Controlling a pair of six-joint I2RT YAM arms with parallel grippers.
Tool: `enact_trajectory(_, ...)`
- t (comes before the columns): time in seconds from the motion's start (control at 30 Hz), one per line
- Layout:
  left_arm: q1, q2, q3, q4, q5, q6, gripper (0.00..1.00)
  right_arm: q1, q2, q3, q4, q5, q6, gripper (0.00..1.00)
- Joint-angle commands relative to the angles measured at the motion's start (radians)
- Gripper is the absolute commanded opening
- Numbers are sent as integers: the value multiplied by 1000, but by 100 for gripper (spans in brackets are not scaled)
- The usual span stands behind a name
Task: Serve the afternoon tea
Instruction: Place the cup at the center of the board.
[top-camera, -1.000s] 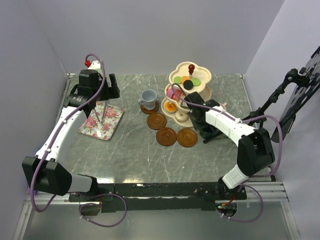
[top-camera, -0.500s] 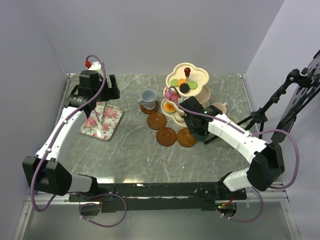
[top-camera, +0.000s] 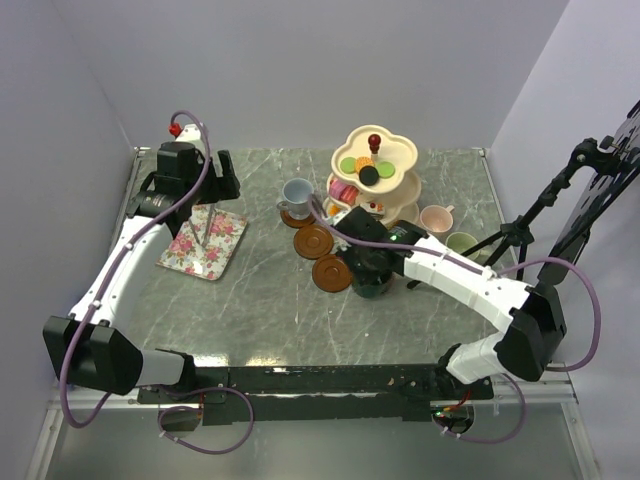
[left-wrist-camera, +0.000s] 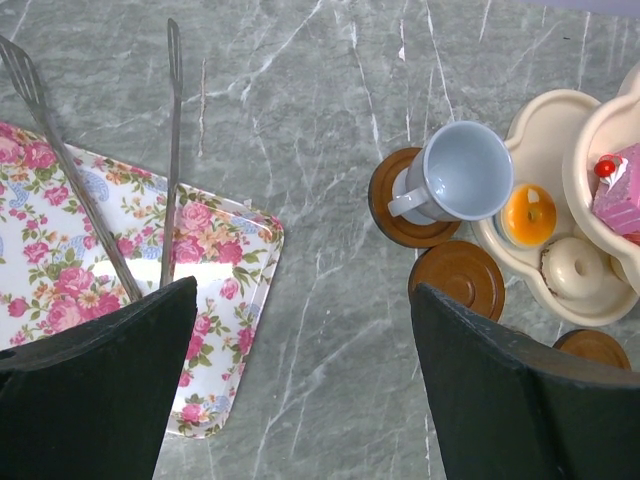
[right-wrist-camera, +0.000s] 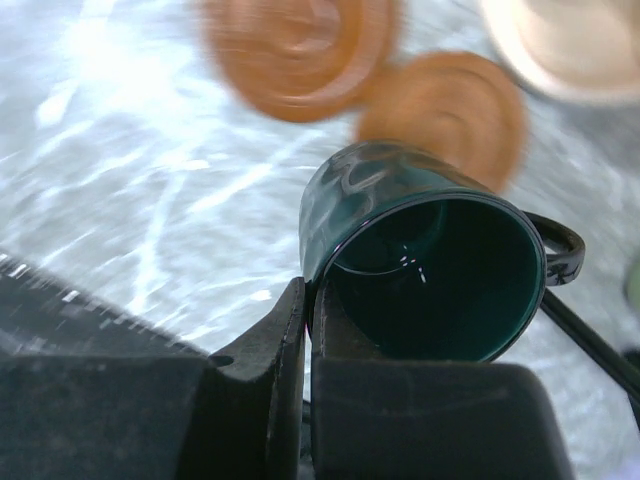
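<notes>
Far left: left fingers (left-wrist-camera: 100, 390) spread wide, gripping nothing, hanging above one edge of the floral tray (left-wrist-camera: 215, 300) and the bare marble surface (left-wrist-camera: 330, 120) beside it. On the tray: thin metal tongs (left-wrist-camera: 172, 150), both legs running in under the left-hand finger, tips poking past the far tray edge over the surface.

Right of the tray, apart from it: grey-blue mug (left-wrist-camera: 465, 170) upright on a brown saucer (left-wrist-camera: 395, 215), handle toward the tray side. Just beside that, stepping toward the near edge: two bare saucers (top-camera: 313, 240), close together, nothing on them.

Next: dark green mug (right-wrist-camera: 430, 280), just right of the nearer bare saucer in the top view. Right fingers (right-wrist-camera: 300, 340) clenched on its rim wall, handle on the side opposite the grip. Mug sharp in the wrist view, background smeared. Lifted off the surface. Anything under it: cannot tell.

Behind the mug, toward the back of the surface: cream three-tier stand (top-camera: 398, 143), red knob (top-camera: 374, 139) on top. Small cakes (top-camera: 370, 174) on the top tier: green, orange and black rounds. Lower down, on the side facing the grey-blue mug: pink cake (left-wrist-camera: 620, 190) with a red dot, then orange cake (left-wrist-camera: 530, 215) and white ring cake (left-wrist-camera: 578, 275) on the bottom tier.

Right of the stand: pink mug (top-camera: 437, 218), then light green mug (top-camera: 462, 243) nearer, both upright on the surface, just beyond the right arm (top-camera: 470, 280).
</notes>
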Motion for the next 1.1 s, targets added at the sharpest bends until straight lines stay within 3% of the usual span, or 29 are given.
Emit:
enact_trajectory(0.0, 4, -40, -3, 13, 15, -22, 92, 78, 19, 117, 64, -122, -103, 0)
enact_trajectory(0.37, 5, -86, -68, -24, -23, -62, 92, 250, 244, 266, 235, -277, -369, 0)
enact_trajectory(0.73, 18, -133, -178, -48, -40, -102, 93, 317, 436, 388, 296, -253, -499, 4)
enact_trajectory(0.87, 21, -155, -210, -27, -30, -82, 93, 328, 442, 378, 293, -193, -502, 11)
enact_trajectory(0.9, 21, -154, -212, -28, -4, -70, 93, 328, 432, 362, 304, -184, -499, 26)
enact_trajectory(0.93, 21, -152, -213, -27, 6, -66, 93, 330, 429, 354, 308, -178, -499, 32)
enact_trajectory(1.07, 21, -157, -221, -19, 29, -58, 93, 331, 416, 329, 325, -164, -491, 43)
